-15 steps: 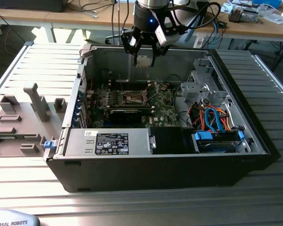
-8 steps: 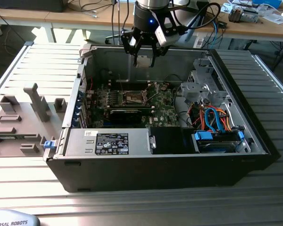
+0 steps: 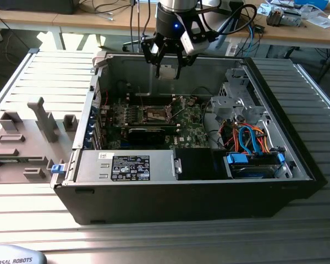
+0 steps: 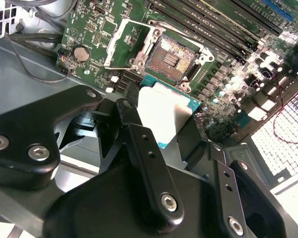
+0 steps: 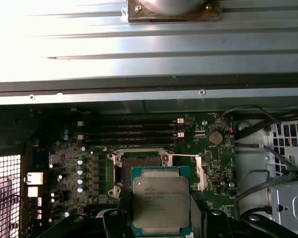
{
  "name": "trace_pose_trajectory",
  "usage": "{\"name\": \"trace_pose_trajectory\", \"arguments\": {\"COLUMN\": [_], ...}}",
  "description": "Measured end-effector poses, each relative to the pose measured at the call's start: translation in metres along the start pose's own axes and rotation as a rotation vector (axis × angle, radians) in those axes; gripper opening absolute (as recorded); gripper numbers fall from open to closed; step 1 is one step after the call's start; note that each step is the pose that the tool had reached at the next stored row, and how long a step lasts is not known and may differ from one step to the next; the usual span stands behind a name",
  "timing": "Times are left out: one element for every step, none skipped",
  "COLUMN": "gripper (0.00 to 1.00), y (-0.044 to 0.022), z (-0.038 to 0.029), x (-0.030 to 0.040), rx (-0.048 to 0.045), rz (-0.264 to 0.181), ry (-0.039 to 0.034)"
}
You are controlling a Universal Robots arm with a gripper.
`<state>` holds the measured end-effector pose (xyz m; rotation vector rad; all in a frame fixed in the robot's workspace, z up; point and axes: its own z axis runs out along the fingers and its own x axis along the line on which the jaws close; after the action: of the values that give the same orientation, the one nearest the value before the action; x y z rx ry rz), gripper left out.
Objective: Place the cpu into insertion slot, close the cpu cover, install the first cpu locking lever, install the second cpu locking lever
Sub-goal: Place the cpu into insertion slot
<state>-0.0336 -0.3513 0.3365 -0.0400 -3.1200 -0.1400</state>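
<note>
got the gripper [image 3: 168, 67] clamped on the cpu [image 5: 160, 198], hanging over the case [image 3: 170, 201] just above the insertion slot [image 4: 169, 59]. slot's empty and the cpu cover [image 4: 123, 43] is flipped open, so seating, cover and both levers are all left.

Several lines of small dark print stood on the dull silver-grey metal top of the cpu [image 5: 160, 198], a flat square chip with a green edge. In the first wrist view the lines were too fine to read.

A black rectangular label [image 3: 130, 168] carrying rows of white print and small symbols was fixed to the silver sheet-metal housing [image 3: 165, 158] inside the black computer case [image 3: 170, 206]. Its characters could not be made out. A small white label [image 3: 103, 176], on the same housing toward the exterior view's left, bore dark marks that were likewise unreadable.

White capital lettering ran across a rounded grey-blue part [image 3: 14, 257] at the lower edge of the exterior view.

Fine white component markings were printed on the green circuit board [image 5: 216, 166]. None was legible.
</note>
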Motion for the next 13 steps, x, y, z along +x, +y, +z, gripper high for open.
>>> {"name": "trace_pose_trajectory", "arguments": {"gripper": [0.54,0.54,0.54,0.54,0.54,0.54,0.54,0.54,0.54,0.54,0.54,0.54,0.54], "y": [0.0000,-0.0001,-0.0001,-0.0001,-0.0001,-0.0001,-0.0001,-0.0002,-0.0002,-0.0002,-0.0002,-0.0002,-0.0003], "z": [0.0002,0.0005,0.0007,0.0010,0.0011,0.0013,0.0015,0.0020,0.0021,0.0024,0.0026,0.0028,0.0030], "x": [0.0000,0.0000,0.0000,0.0000,0.0000,0.0000,0.0000,0.0000,0.0000,0.0000,0.0000,0.0000,-0.0001], "rx": [0.0000,0.0000,0.0001,0.0000,0.0000,0.0000,0.0000,0.0000,0.0000,0.0000,0.0000,-0.0001,0.0000], "rz": [0.000,0.000,0.000,0.000,0.000,0.000,0.000,0.000,0.000,0.000,0.000,0.000,0.000], "ry": [0.0000,0.0000,0.0000,0.0000,0.0000,0.0000,0.0000,0.0000,0.0000,0.0000,0.0000,0.0000,0.0000]}}
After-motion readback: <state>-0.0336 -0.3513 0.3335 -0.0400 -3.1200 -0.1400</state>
